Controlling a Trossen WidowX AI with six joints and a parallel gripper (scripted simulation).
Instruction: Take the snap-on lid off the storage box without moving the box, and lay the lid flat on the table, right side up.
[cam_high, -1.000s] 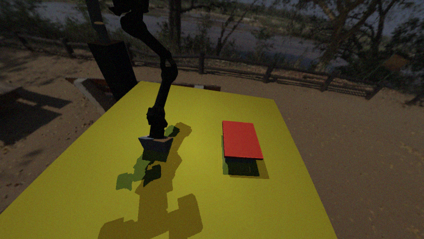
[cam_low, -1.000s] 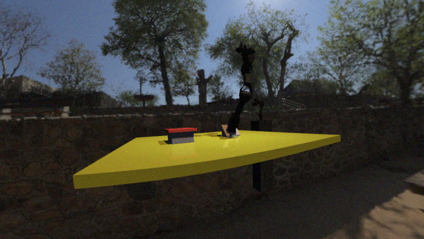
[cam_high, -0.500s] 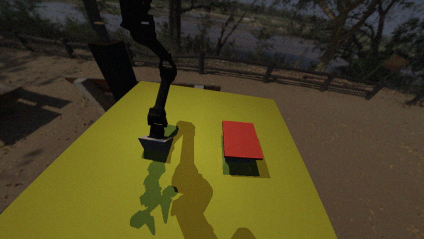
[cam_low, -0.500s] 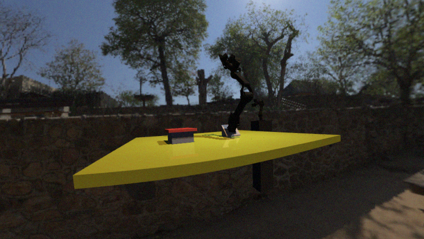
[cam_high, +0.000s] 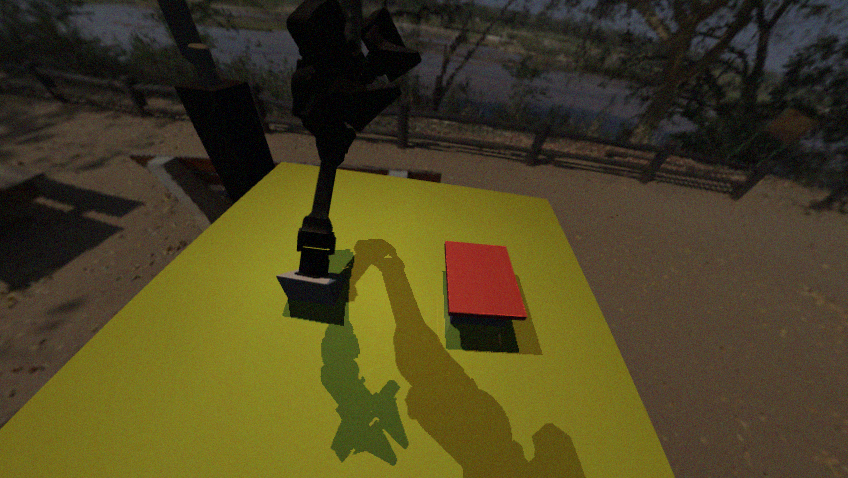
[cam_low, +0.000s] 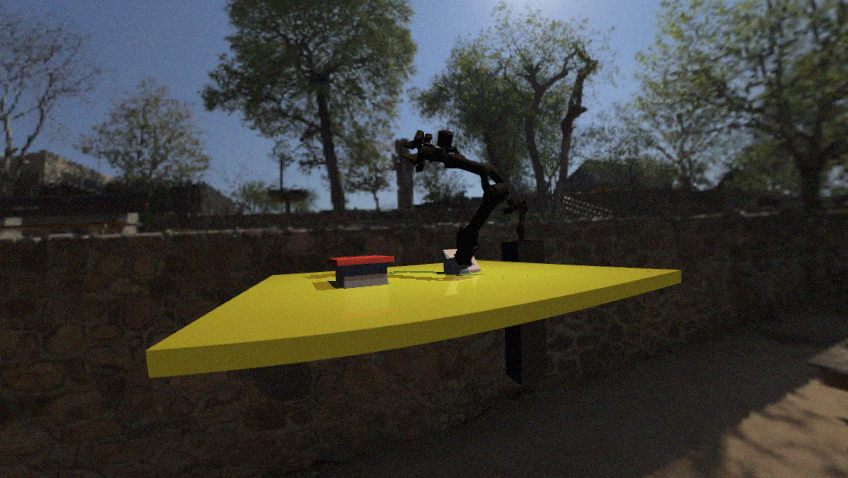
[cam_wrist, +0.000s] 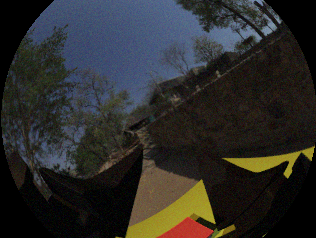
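The red lid (cam_high: 483, 279) (cam_low: 362, 260) (cam_wrist: 187, 229) lies flat on top of the storage box (cam_high: 482, 320) (cam_low: 363, 271), overhanging its walls. The box is dark blue with a pale grey lower part in the exterior view; in the top view the lid hides most of it. My black gripper (cam_high: 409, 74) (cam_low: 404, 150) (cam_wrist: 170, 155) is partly open and empty. It hangs in the air well above the table, between the arm's base and the box in the exterior view, clear of the lid.
The yellow table (cam_high: 207, 385) (cam_low: 415, 314) carries the box and the arm's grey wedge-shaped base block (cam_high: 308, 287). In the top view the base block is left of the box. A dark pedestal (cam_high: 225, 136) (cam_low: 525, 356) stands beyond the table's edge.
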